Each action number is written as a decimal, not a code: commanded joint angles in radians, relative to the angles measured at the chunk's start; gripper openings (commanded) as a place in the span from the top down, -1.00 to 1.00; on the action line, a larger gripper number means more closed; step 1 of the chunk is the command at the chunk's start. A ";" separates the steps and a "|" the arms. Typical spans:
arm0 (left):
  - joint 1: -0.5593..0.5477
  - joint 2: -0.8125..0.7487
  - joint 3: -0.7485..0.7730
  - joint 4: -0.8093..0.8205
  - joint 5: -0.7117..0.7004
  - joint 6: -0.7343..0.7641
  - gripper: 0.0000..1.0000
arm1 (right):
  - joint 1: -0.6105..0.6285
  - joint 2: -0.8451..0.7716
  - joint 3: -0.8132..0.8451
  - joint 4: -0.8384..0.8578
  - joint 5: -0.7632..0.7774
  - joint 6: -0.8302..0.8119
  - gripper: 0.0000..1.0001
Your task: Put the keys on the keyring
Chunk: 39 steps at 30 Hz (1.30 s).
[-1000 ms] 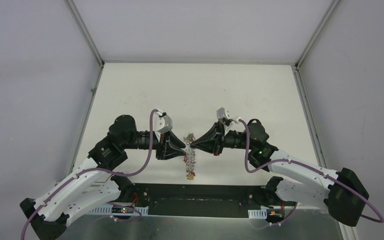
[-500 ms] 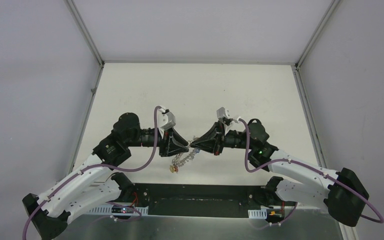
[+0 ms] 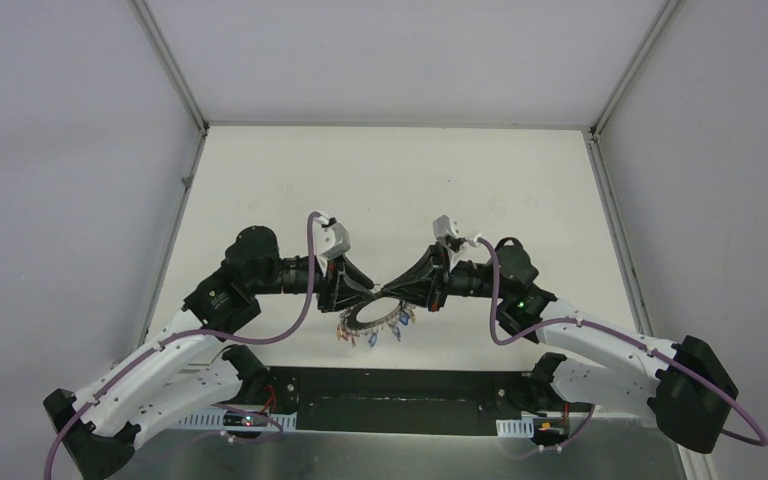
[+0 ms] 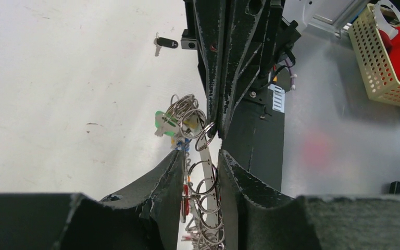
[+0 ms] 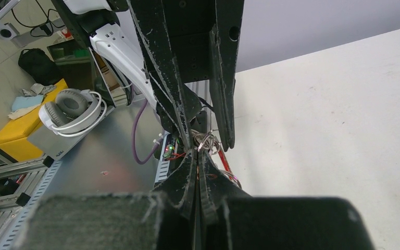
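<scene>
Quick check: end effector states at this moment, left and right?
Left end effector: part open around the keyring, its band between the fingers.
Right end effector: closed, pinching the keyring's edge.

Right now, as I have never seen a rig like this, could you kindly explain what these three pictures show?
These are two robot arms bolted at the near edge of a white table. The wide picture comes from a fixed camera above and behind them. The other two come from small cameras on each wrist, looking along that arm's own fingers. The left tool and the right tool meet tip to tip above the table. Only the right is closed on the keyring, a large metal ring fringed with small rings and coloured tags, which hangs between them. In the left wrist view, one black-headed key lies loose on the table, not yet on the ring.
</scene>
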 commanded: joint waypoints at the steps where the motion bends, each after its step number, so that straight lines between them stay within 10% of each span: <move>1: 0.008 0.016 0.044 0.035 0.088 0.028 0.39 | -0.005 -0.016 0.042 0.112 -0.012 0.014 1.00; 22: 0.009 0.029 0.051 0.103 0.111 0.012 0.83 | -0.007 -0.020 0.026 0.112 -0.013 0.022 1.00; 35: 0.008 0.036 0.057 0.120 0.125 -0.002 0.61 | -0.006 -0.019 0.029 0.112 -0.015 0.022 1.00; 39: 0.008 0.037 0.056 0.116 0.130 0.004 0.97 | -0.005 -0.019 0.028 0.112 -0.013 0.022 1.00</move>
